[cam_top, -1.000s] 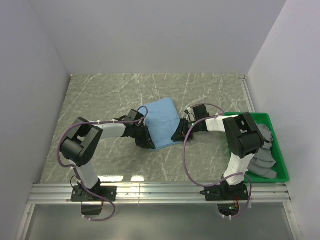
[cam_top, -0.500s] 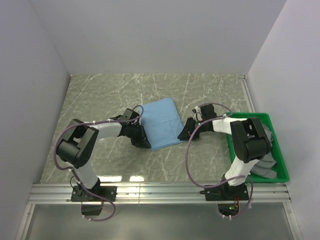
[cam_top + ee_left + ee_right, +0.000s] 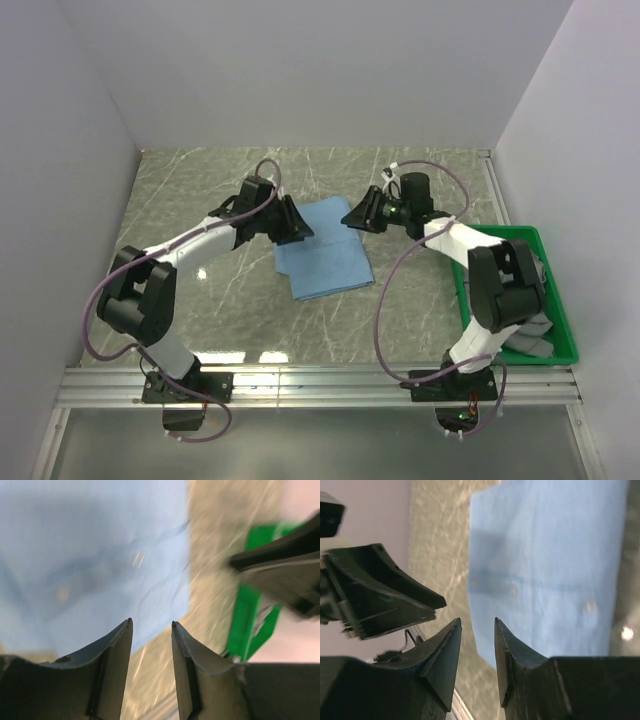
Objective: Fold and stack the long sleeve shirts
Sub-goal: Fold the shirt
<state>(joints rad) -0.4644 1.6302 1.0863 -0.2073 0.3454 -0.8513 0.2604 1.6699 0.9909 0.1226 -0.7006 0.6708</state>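
A light blue long sleeve shirt (image 3: 325,258) lies folded into a flat rectangle on the marble table; it fills much of the left wrist view (image 3: 90,555) and the right wrist view (image 3: 550,565). My left gripper (image 3: 301,227) hovers over the shirt's far left corner, open, nothing between its fingers (image 3: 151,623). My right gripper (image 3: 349,220) hangs over the far right corner, also open and empty (image 3: 477,620). Neither touches the cloth. The two grippers face each other across the shirt's far edge.
A green tray (image 3: 563,315) stands at the right near edge with grey garments (image 3: 530,335) piled in it; it shows as a green blur in the left wrist view (image 3: 250,610). Side walls close in the table on the left, right and back.
Both grippers have left the shirt's near side edges, opened, and risen toward its far corners. The folded shirt stays flat, slightly shifted.
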